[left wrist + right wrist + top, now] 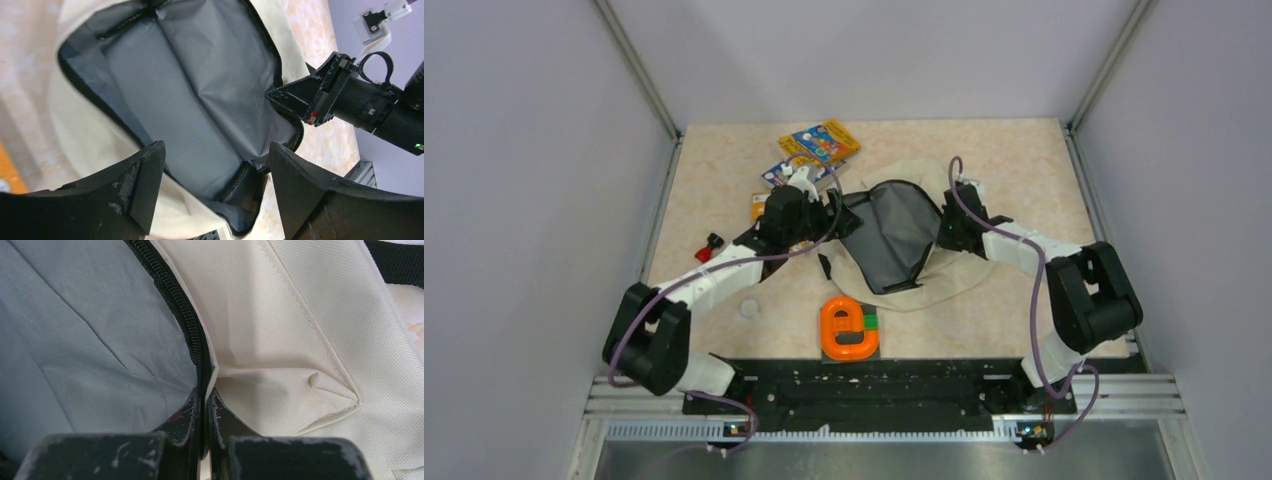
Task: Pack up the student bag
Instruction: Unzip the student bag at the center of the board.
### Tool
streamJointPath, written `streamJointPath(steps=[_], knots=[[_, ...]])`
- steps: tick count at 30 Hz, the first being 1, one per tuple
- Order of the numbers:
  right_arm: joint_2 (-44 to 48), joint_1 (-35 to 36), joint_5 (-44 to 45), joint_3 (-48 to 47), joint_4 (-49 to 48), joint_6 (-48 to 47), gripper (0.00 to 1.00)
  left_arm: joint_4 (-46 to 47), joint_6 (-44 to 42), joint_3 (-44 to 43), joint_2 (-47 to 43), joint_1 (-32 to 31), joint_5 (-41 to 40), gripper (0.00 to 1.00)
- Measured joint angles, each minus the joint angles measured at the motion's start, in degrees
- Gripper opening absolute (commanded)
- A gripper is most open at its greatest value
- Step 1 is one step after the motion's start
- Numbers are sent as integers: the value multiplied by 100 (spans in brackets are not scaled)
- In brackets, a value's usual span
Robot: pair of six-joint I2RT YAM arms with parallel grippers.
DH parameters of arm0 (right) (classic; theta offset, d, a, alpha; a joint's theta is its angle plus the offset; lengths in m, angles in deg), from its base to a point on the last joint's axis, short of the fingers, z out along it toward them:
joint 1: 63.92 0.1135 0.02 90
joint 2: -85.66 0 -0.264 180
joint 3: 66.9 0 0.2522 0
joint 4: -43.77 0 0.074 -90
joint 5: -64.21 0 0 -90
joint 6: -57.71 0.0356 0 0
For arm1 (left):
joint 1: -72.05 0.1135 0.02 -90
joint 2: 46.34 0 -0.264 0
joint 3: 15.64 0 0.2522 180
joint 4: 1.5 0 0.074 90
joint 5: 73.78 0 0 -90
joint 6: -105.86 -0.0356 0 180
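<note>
Orange object [849, 328] is seen nearest the arm bases. Student bag [899, 235] is laid mid-table, mouth open, grey lining exposed. Right gripper [205, 399] is clamped on its zipper rim. Left gripper [215, 150] is spread wide over the opposite rim, nothing pinched. Colourful booklets [820, 143] are seen beyond.

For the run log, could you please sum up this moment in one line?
student bag: unzipped, grey lining exposed | left gripper: open, facing lining | right gripper: shut on zipper edge
</note>
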Motion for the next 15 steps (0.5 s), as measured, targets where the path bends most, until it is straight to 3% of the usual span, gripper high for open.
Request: streamJointPath(steps=[4, 7, 9, 13, 15], knots=[[-59, 0, 122, -17, -4, -15, 1, 713, 175, 24, 656, -186, 236, 79], [-87, 0, 308, -61, 74, -55, 11, 1117, 229, 98, 981, -352, 369, 77], [-87, 0, 437, -133, 175, -98, 20, 1222, 251, 179, 1106, -422, 404, 77], [-87, -35, 649, -269, 365, -223, 50, 1298, 271, 625, 1128, -437, 350, 77], [-85, -61, 710, -330, 481, -260, 57, 1381, 308, 929, 1128, -435, 286, 77]])
